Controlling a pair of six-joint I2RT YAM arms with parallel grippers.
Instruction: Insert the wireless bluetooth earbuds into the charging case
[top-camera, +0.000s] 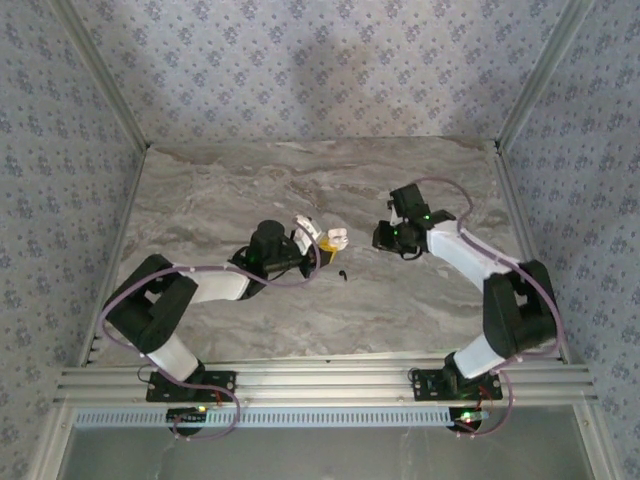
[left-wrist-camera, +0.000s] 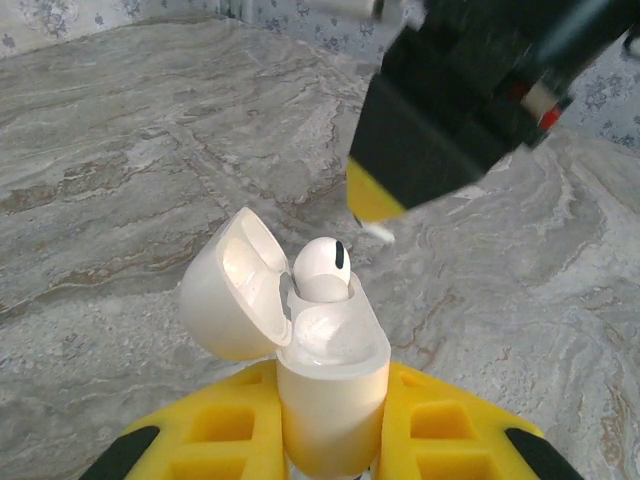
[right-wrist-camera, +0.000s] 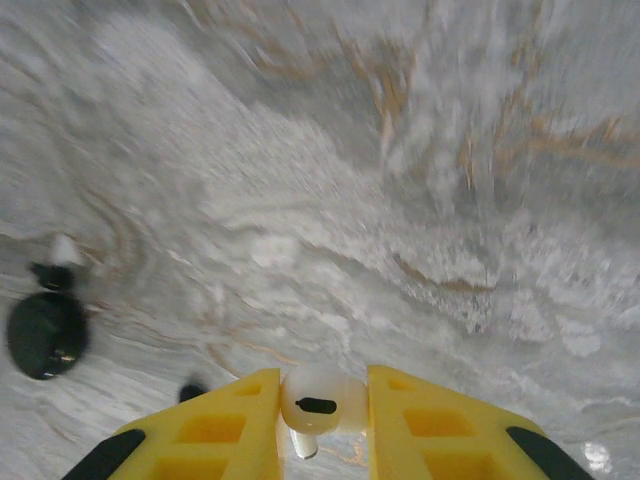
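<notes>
My left gripper (left-wrist-camera: 330, 390) is shut on a white charging case (left-wrist-camera: 330, 400), held upright with its lid (left-wrist-camera: 228, 290) swung open to the left. One white earbud (left-wrist-camera: 322, 268) sits in the case's far slot. My right gripper (right-wrist-camera: 322, 390) is shut on a second white earbud (right-wrist-camera: 320, 402), stem pointing down. In the left wrist view a yellow finger (left-wrist-camera: 372, 192) of the right gripper hangs just above and beyond the case, a white stem (left-wrist-camera: 380, 232) poking out below it. From above, the left gripper (top-camera: 318, 240) holds the case (top-camera: 335, 238) and the right gripper (top-camera: 384, 238) is close on its right.
A small black piece (top-camera: 343, 275) lies on the marble table (top-camera: 240, 190) just in front of the case. A blurred dark object (right-wrist-camera: 45, 335) shows low on the left in the right wrist view. Metal rails border the table.
</notes>
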